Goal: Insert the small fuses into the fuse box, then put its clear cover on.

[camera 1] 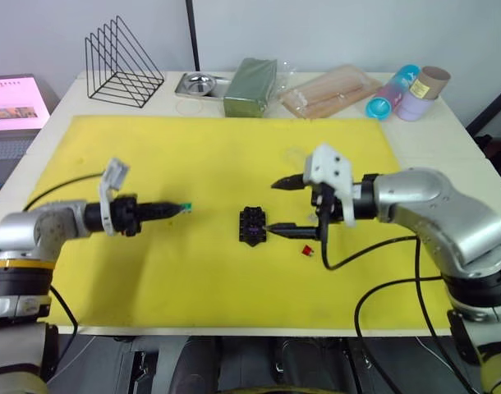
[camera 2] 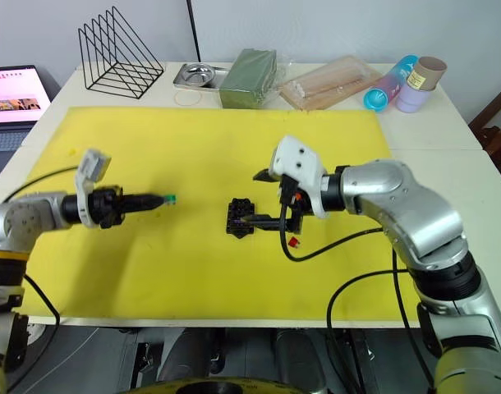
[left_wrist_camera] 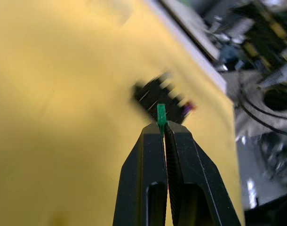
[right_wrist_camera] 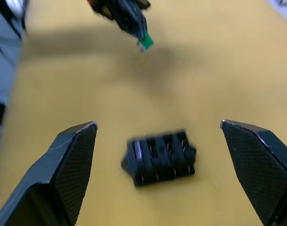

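**Green fuse clamped in the left fingers, right fingers spread at the fuse box**

In the head views, the fuse box [camera 1: 252, 226] is seen lying near the middle of the yellow mat [camera 1: 209, 156] on the worktop [camera 1: 431, 131]. The left gripper [camera 1: 183, 208] is held out to the left of the box and apart from it, with the green fuse [camera 1: 186, 206] pinched at its tips. The right gripper [camera 1: 277, 205] is reached in from the other side, fingers well apart, the lower fingertip just beside the box. A red fuse [camera 1: 306, 250] is seen lying on the mat close to the right of the box. At the back of the worktop, a wire rack [camera 1: 123, 64], a metal tray [camera 1: 199, 84] and a dark green block [camera 1: 250, 87] are lined up.

In the left wrist view, the two fingers [left_wrist_camera: 153, 174] are pressed together on the green fuse, which sticks out past their tips, with the black box blurred beyond on the mat; a hint of purple is caught at its far end.

In the right wrist view, the fingers [right_wrist_camera: 73, 165] are spread wide to either side, and the slotted box lies on the mat between them, touched by neither. The left gripper with its green fuse is seen beyond, above the mat.
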Action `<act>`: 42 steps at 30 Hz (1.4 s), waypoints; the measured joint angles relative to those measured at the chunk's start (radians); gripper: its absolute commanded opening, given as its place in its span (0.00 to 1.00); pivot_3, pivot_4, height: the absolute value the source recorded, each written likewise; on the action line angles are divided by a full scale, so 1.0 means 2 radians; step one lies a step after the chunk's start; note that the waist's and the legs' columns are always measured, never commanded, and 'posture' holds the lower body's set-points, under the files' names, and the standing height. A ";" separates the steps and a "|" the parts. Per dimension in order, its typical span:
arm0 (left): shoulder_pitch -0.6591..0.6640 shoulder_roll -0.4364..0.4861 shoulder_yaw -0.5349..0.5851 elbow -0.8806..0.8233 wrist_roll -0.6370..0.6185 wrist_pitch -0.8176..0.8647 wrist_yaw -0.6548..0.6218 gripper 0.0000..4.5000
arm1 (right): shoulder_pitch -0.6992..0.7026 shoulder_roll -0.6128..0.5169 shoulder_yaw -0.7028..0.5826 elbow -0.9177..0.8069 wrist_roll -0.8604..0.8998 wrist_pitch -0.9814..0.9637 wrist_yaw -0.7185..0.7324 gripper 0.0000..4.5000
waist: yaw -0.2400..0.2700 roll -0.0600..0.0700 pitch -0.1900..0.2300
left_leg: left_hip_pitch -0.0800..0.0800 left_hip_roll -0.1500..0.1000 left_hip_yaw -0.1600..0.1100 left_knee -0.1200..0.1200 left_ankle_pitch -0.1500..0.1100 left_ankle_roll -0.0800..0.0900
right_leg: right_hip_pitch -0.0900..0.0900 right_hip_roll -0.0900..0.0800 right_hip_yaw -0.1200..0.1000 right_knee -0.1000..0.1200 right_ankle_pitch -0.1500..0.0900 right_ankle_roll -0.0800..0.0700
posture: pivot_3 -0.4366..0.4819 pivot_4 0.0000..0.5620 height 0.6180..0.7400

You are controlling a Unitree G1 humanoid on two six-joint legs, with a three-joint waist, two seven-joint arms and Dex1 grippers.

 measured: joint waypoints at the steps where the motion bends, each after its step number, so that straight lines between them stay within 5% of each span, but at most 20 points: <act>1: -0.012 -0.006 0.000 -0.015 -0.001 -0.009 0.000 0.01 | -0.008 0.004 -0.013 0.002 0.017 0.016 -0.004 1.00 | 0.000 0.000 0.000 | 0.000 0.000 0.000 0.000 0.000 0.000 | 0.000 0.000 0.000 0.000 0.000 0.000 | 0.48 0.27 1.00; 9: -0.109 -0.064 -0.034 -0.041 0.002 -0.061 -0.013 0.01 | -0.135 0.040 -0.109 0.083 0.157 0.208 -0.066 1.00 | -0.003 0.000 0.000 | 0.000 0.000 0.000 -0.001 0.000 0.000 | 0.000 0.001 0.000 -0.001 0.000 0.000 | 0.48 0.27 1.00; 17: -0.133 -0.098 -0.073 -0.027 0.044 -0.126 -0.027 0.00 | -0.176 0.059 -0.118 0.116 0.189 0.261 -0.105 0.49 | -0.004 0.000 0.000 | 0.000 0.000 0.000 -0.001 0.000 0.000 | 0.000 0.001 0.000 -0.001 0.000 0.000 | 0.48 0.27 1.00; 26: -0.148 -0.108 -0.076 -0.020 0.046 -0.134 -0.029 0.00 | -0.178 0.047 -0.080 0.125 0.172 0.248 -0.117 0.49 | -0.004 0.000 0.000 | 0.000 0.000 0.000 -0.001 0.000 0.000 | 0.000 0.001 0.000 -0.001 0.000 0.000 | 0.48 0.27 1.00; 29: -0.148 -0.108 -0.076 -0.020 0.046 -0.134 -0.034 0.00 | -0.178 0.040 -0.068 0.125 0.167 0.238 -0.115 0.36 | -0.004 0.000 0.000 | 0.000 0.000 0.000 -0.001 0.000 0.000 | 0.000 0.001 0.000 -0.001 0.000 0.000 | 0.48 0.27 1.00; 42: -0.148 -0.108 -0.076 -0.021 0.056 -0.134 -0.035 0.00 | -0.177 0.029 -0.043 0.121 0.163 0.214 -0.104 0.36 | -0.004 0.000 0.000 | 0.000 0.000 0.000 -0.001 0.000 0.000 | 0.000 0.001 0.000 -0.001 0.000 0.000 | 0.48 0.27 1.00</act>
